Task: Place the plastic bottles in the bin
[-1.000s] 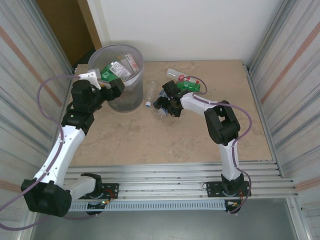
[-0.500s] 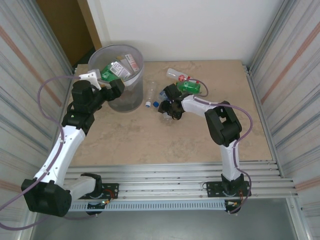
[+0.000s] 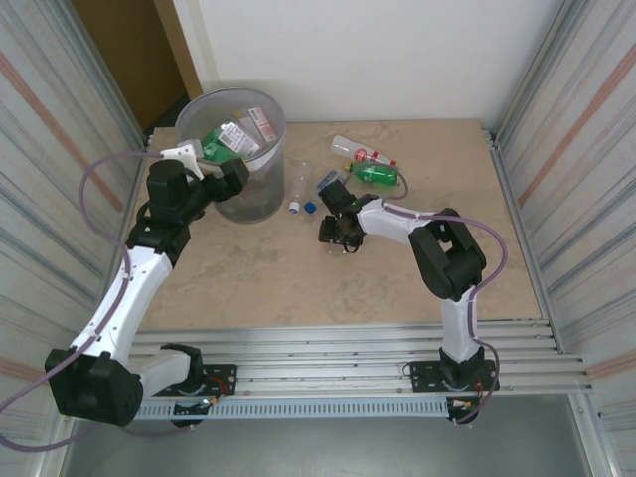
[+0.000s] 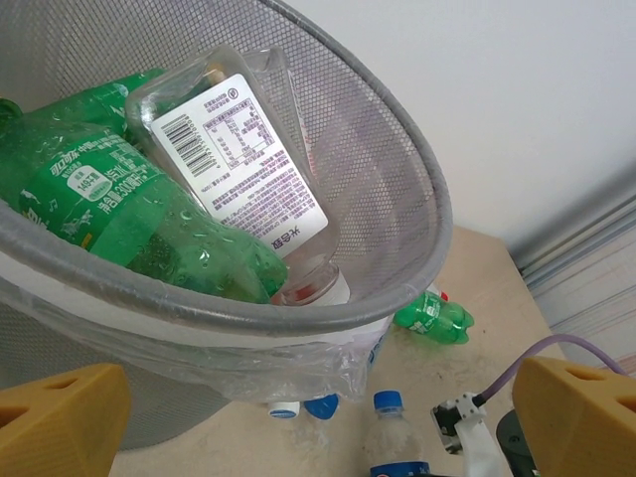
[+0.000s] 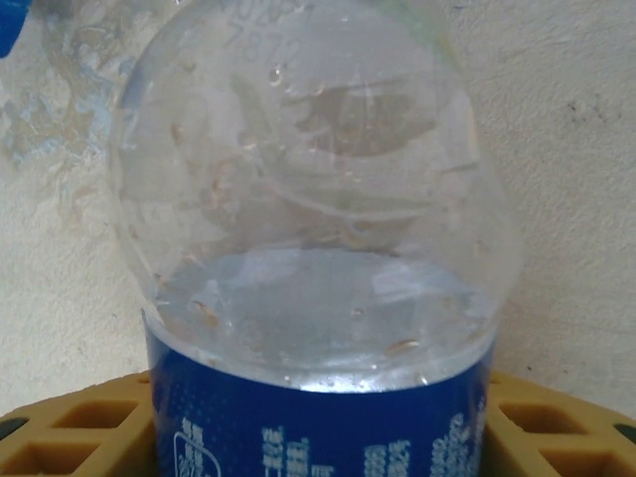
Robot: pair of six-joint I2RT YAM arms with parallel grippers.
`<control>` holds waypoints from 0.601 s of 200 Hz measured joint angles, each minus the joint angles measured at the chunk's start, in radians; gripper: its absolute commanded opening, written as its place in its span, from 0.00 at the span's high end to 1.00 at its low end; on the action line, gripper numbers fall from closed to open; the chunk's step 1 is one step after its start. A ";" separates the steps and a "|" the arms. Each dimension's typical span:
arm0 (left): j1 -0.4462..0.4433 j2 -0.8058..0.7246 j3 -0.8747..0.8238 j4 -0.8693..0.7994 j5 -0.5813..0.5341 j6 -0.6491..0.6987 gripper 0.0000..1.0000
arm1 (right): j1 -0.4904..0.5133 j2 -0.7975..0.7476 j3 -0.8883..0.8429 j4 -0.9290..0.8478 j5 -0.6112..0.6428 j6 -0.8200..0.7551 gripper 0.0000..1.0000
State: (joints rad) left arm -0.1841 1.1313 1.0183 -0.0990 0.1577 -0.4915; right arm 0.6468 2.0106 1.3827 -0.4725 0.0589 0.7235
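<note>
Pulled back toward the near edge since a second ago, and narrowed around a clear bottle with a blue label (image 5: 318, 298) lying near the middle of the table (image 3: 298, 288) — so much for the right gripper (image 5: 318, 402). Seen from its own wrist: yellow pads (image 5: 79, 432) against the label on both sides with no gap, rounded bottle end bulging toward the lens, tabletop behind. Seen from above: a dark claw over a glint of plastic, contact not readable there.

Around it, from above: a loose green bottle (image 3: 376, 175) and a red-labelled clear bottle (image 3: 356, 151) side by side toward the far edge, and a slim clear bottle (image 3: 301, 181) just beside the bin (image 3: 243, 204). Picked out from the left wrist: a blue-capped bottle (image 4: 388, 417) on the table past the bin.

Bin at the far left of the table, liner (image 4: 288, 368) folded over the rim. From above, a jumble of green and white inside. From the left wrist, plainly a green bottle with a green label (image 4: 119, 214) and, leaning on it, a clear bottle with a white printed label (image 4: 238, 164), neck down against the bin wall.

Hovering at the bin's near side, about level with the rim — left gripper (image 4: 323, 407), jaws spread wide apart.
</note>
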 measured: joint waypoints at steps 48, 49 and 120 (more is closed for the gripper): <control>0.000 0.001 0.000 0.000 0.007 -0.005 0.01 | 0.006 -0.101 -0.076 0.013 0.035 -0.034 0.69; 0.000 0.001 0.000 0.000 0.007 -0.005 0.01 | 0.007 -0.104 -0.077 0.013 0.035 -0.034 0.70; -0.057 0.045 0.016 -0.005 0.048 0.002 0.01 | 0.052 -0.412 -0.227 0.203 0.099 -0.150 0.71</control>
State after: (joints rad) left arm -0.2413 1.1767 1.0340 -0.1043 0.2062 -0.4896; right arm 0.6987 1.5990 1.1553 -0.2695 0.1581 0.5735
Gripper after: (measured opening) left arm 0.987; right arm 0.548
